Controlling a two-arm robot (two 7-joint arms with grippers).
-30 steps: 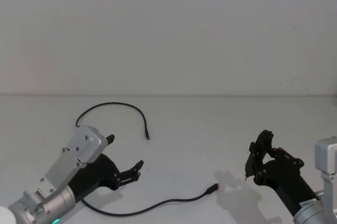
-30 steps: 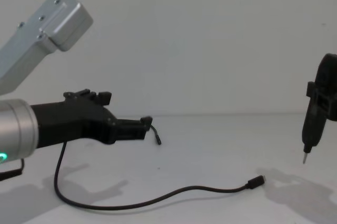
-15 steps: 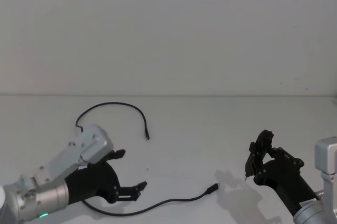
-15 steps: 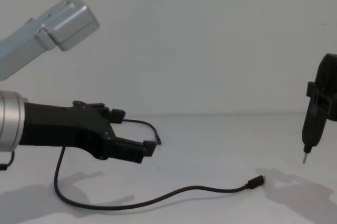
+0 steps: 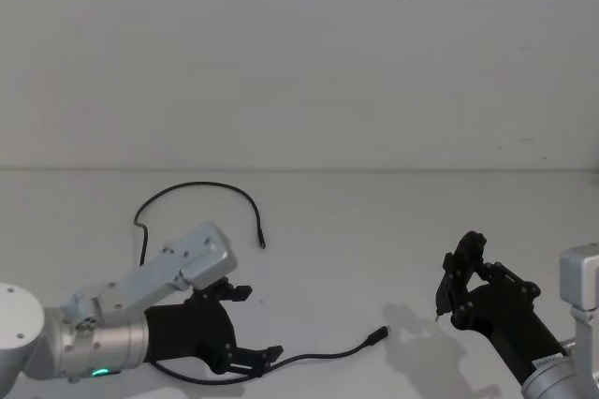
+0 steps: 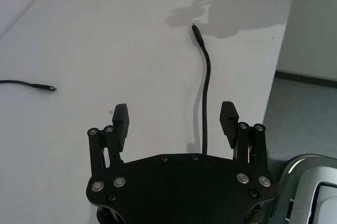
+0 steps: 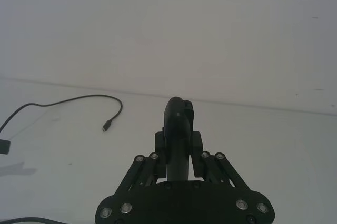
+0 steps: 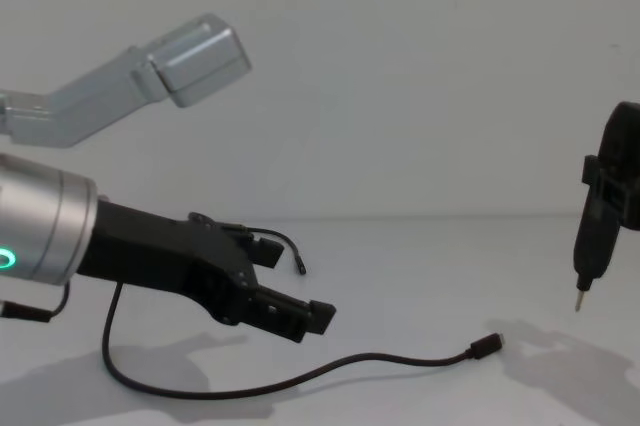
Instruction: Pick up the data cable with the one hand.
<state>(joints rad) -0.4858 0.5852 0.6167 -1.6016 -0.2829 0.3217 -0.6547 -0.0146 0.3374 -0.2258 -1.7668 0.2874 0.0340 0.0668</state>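
Data cable (image 6: 205, 77) beneath splayed left pincer (image 6: 175, 112)

No legible txt, brand or nos. anywhere, small white sticker (image 5: 544, 361) on black plastic right-arm housing (image 5: 510, 322), approx 4 o'clock in head view, print too tiny to read

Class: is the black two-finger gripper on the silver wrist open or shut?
Open: the black two-finger left gripper has fingers apart, thin black data cable lying between them.
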